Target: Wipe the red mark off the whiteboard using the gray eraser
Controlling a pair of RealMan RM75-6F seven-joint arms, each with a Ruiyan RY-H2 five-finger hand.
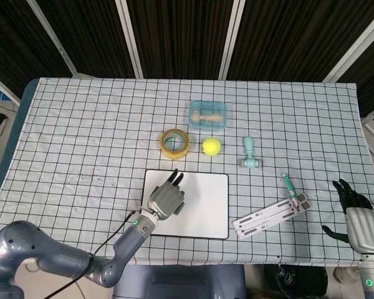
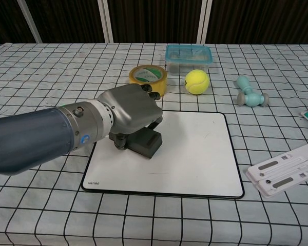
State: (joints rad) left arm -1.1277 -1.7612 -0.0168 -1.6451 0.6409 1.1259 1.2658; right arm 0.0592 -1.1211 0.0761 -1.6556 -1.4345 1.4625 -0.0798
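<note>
The whiteboard (image 2: 195,154) (image 1: 206,208) lies flat at the table's front middle. My left hand (image 2: 131,110) (image 1: 166,199) grips the gray eraser (image 2: 146,143) and presses it on the board's left half. No red mark shows on the visible board surface; the patch under the hand and eraser is hidden. My right hand (image 1: 356,215) hangs off the table's right front corner, fingers apart, holding nothing.
A yellow tape roll (image 2: 148,78) sits just behind my left hand. A tennis ball (image 2: 196,81), a blue lidded box (image 2: 189,53) and a teal dumbbell (image 2: 250,95) stand behind the board. A white flat holder (image 2: 287,169) and a green pen (image 1: 289,184) lie to the right.
</note>
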